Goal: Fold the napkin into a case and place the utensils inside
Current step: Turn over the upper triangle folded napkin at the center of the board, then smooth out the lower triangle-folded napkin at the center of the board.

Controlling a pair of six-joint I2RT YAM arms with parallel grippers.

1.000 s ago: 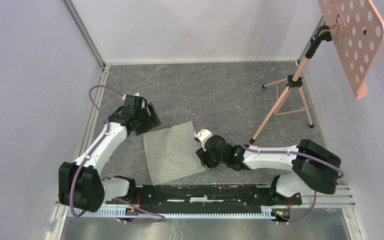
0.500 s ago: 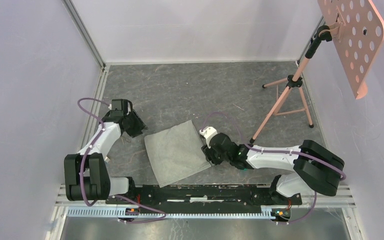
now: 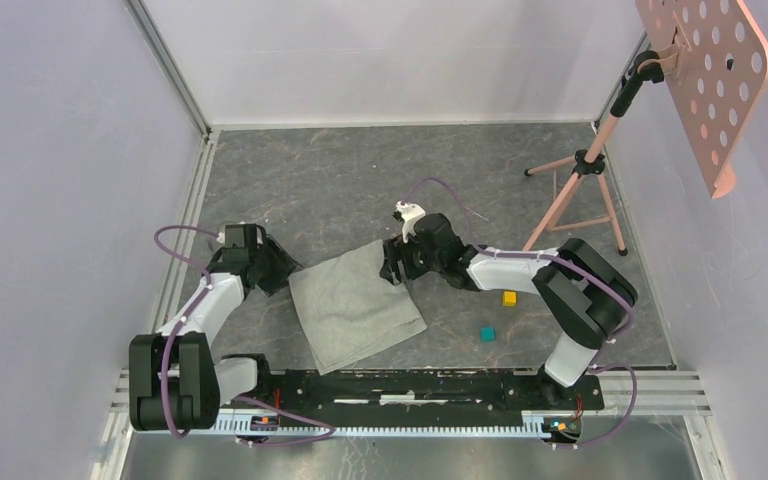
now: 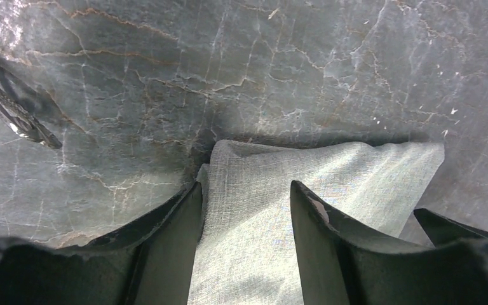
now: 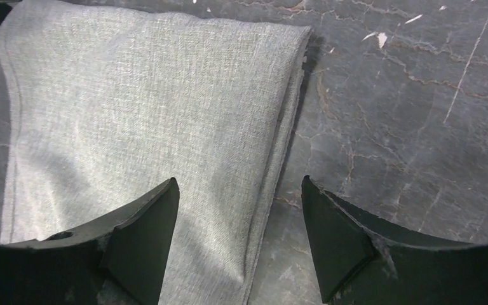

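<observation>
So napkin (image 3: 355, 305) lies btwn L pincer (image 3: 282, 270), R pincer (image 3: 393, 270).

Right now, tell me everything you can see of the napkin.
The napkin is grey-green woven cloth, folded into a rough rectangle, with stacked layers showing along its right edge. It lies flat and skewed on the dark marbled table. The open left claw straddles its far left corner and the open right claw its far right edge. Whether either touches it is unclear.
</observation>
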